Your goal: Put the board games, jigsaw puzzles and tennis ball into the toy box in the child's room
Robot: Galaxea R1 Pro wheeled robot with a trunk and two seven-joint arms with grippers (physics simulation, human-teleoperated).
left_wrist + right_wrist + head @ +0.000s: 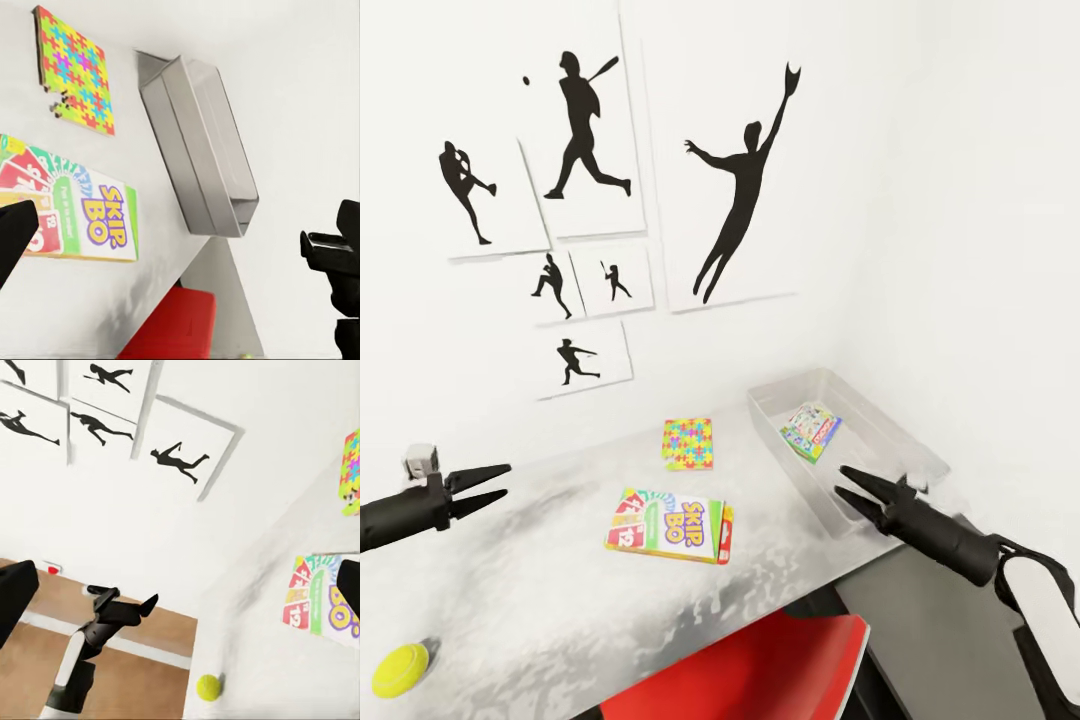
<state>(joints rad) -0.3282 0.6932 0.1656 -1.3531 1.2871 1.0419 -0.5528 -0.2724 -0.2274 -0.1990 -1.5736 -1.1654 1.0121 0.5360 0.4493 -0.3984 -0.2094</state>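
Note:
A Skip-Bo board game (670, 524) lies flat in the middle of the pale table (540, 560). Behind it lies a multicolour jigsaw puzzle (688, 443). The grey toy box (800, 478) stands at the table's right end with a blue board game (811, 431) inside. The tennis ball (400, 668) rests near the table's front left corner. My left gripper (506, 480) hovers open and empty over the table's left part. My right gripper (840, 480) is open and empty at the toy box's near wall. The left wrist view shows the puzzle (75, 71), Skip-Bo (71, 210) and toy box (199, 142).
A red chair (760, 670) is tucked under the table's front edge. A white wall with black baseball silhouette pictures (735, 200) runs behind the table. A lower dark grey section (920, 620) lies under my right arm. Wood floor (30, 660) shows in the right wrist view.

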